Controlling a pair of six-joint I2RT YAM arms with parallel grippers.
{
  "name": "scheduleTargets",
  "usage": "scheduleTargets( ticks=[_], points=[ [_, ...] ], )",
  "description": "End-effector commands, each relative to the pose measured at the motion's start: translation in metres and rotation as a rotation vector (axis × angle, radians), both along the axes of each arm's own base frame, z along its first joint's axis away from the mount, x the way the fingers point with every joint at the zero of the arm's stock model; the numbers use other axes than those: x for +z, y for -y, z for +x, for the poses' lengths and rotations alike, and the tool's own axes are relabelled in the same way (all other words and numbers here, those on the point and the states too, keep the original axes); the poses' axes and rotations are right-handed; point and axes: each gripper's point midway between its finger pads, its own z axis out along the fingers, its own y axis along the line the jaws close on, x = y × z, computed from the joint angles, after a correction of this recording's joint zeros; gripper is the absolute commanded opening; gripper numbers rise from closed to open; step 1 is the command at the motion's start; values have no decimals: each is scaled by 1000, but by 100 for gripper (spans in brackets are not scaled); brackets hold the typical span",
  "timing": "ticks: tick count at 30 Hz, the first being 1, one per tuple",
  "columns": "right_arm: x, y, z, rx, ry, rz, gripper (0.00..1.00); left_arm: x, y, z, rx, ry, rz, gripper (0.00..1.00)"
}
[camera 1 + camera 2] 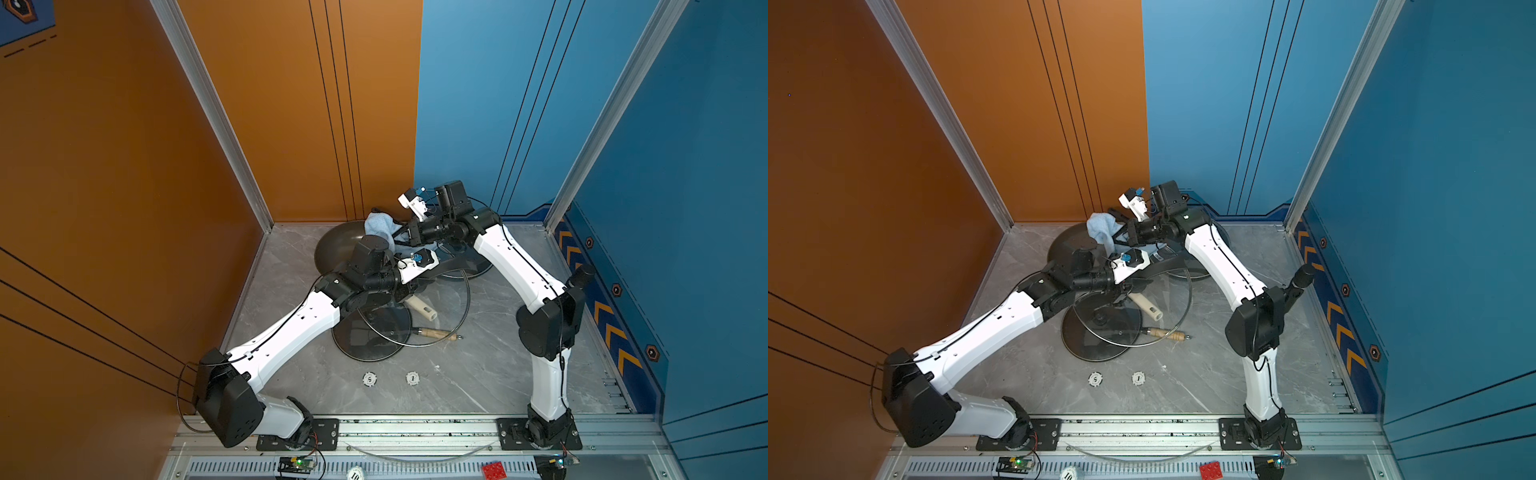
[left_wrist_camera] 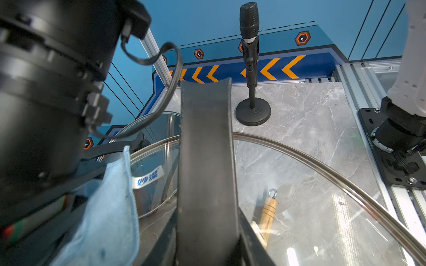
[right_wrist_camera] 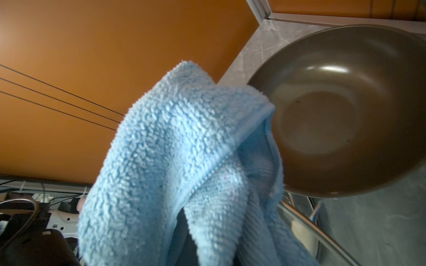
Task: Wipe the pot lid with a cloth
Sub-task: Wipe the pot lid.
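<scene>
Our left fingers pinch the lid by its black handle. The right fingers pinch the cloth, hanging just beyond it. We should press the cloth flat on the glass, holding the lid steady.

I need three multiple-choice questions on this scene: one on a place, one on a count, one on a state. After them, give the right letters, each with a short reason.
1. Where is the dark wok?
A) at the back, by the orange wall
B) at the front edge
C) by the blue side wall

2. How many white chips lie on the marble table?
A) one
B) two
C) four

3. The cloth is:
A) spread flat on the table
B) lying beside the chips
C) bunched in the right gripper

Answers:
1 A: both top views show it in the back corner.
2 B: two lie side by side near the front.
3 C: the right wrist view shows it hanging in folds.
</scene>
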Motion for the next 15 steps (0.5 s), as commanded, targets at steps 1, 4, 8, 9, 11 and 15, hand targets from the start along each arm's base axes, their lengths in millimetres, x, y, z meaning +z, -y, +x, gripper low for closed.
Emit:
scheduleTargets(
  ticks=[1,4,8,9,11,15],
  points=[
    [-18,46,13,-171,7,-147,0,78,-11,14,63,249,-139,0],
    [-27,75,23,-266,-8,-192,0,81,-15,20,91,256,-156,0],
    [-36,110,27,-349,-30,-223,0,85,-23,27,128,260,-175,0],
    [-38,117,27,-364,-36,-223,0,85,-25,30,139,258,-175,0],
    [-39,126,23,-383,-42,-221,0,87,-29,33,160,265,-178,0],
    [-35,130,13,-389,-48,-179,0,93,-37,40,203,269,-213,0]
  ],
)
